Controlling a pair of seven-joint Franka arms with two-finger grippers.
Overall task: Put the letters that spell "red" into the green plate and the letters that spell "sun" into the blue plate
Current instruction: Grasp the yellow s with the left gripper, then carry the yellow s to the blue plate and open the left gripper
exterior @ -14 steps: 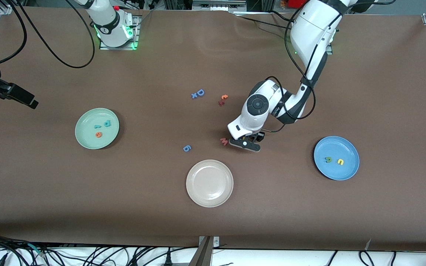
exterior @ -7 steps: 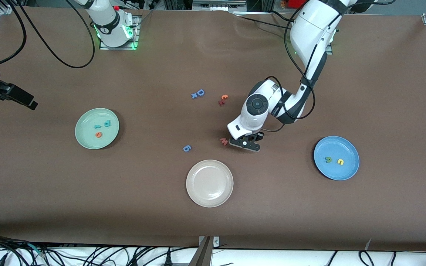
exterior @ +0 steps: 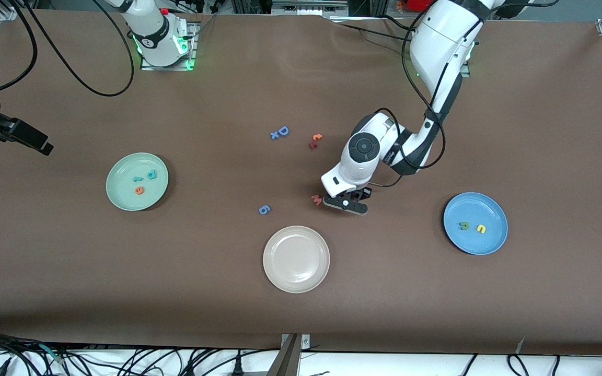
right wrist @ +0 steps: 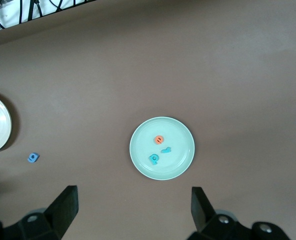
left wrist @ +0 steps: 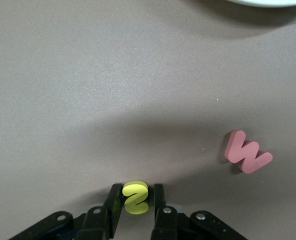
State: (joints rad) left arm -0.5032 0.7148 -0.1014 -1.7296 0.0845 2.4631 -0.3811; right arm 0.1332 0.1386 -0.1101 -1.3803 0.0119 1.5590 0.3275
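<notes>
Left hand [left wrist: 136, 187] was down at the counter [exterior: 541, 130], its fingers [left wrist: 115, 200] closing on both sides of the yellow s [left wrist: 135, 197], which lay flat between them. Right hand [right wrist: 133, 189] hung high over the green plate [exterior: 123, 193] with its fingers spread wide and nothing in them; that arm waited.

Reading the front view as a clock face centred on the counter, the green plate lay at nine o'clock, the blue plate [exterior: 476, 243] between three and four, and the beige plate [exterior: 296, 259] at six, nearest the camera. The left hand [exterior: 350, 204] sat close to the centre, at one o'clock from the beige plate.

In the green plate lay the teal r [exterior: 137, 179], the d [exterior: 151, 174] at its two o'clock, and the orange e [exterior: 139, 190] at its six. In the blue plate the green n [exterior: 463, 225] and yellow u [exterior: 481, 228] lay side by side, apart.

On the bare counter, the pink w [exterior: 316, 199] lay just beside the left hand at its nine o'clock. The blue 6 [exterior: 264, 210] was at eleven from the beige plate. The D [exterior: 283, 130] touched an x [exterior: 274, 135], and the orange and red pair [exterior: 315, 140] lay near them.
</notes>
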